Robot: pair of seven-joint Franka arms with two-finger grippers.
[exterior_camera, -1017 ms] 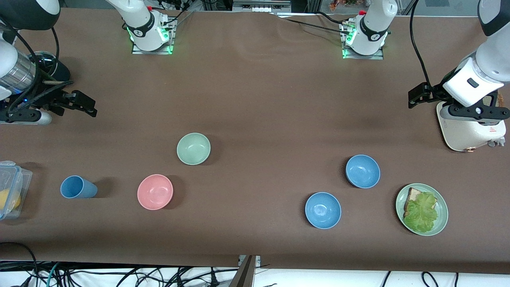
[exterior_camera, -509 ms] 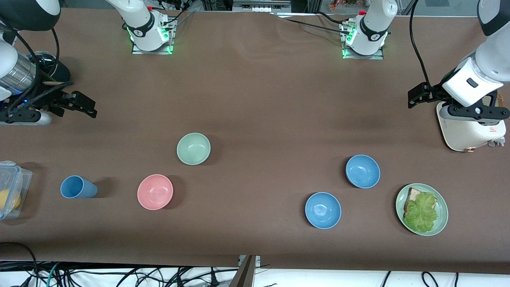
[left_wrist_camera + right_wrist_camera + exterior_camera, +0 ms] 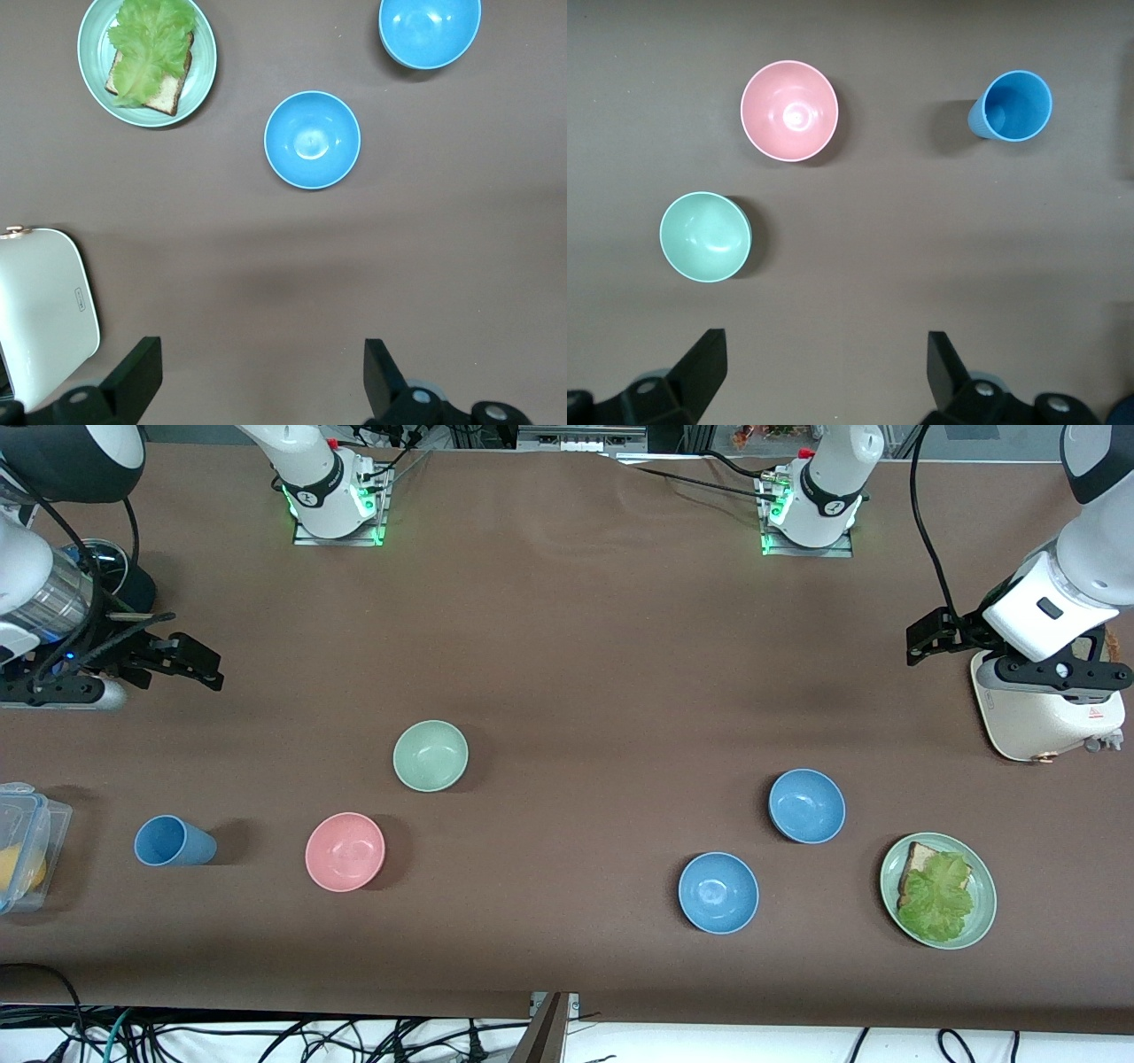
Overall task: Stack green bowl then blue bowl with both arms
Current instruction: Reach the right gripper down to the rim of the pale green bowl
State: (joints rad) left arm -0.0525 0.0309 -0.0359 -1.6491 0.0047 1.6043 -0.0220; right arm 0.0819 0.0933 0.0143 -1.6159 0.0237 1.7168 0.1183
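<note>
Right tool point(image 3: 199, 662) nudged toward 3 o'clock, jaws wide, empty — starting for the green bowl point(image 3: 431, 755). Left tool point(image 3: 930, 638) unmoved, open, waiting; blue bowl point(image 3: 806, 806) untouched.

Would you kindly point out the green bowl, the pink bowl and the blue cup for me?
green bowl point(image 3: 431, 755), front view, middle of its hollow.
pink bowl point(image 3: 345, 851), front view, middle of its hollow.
blue cup point(image 3: 1017, 105), right wrist view, inside its open mouth.
</note>
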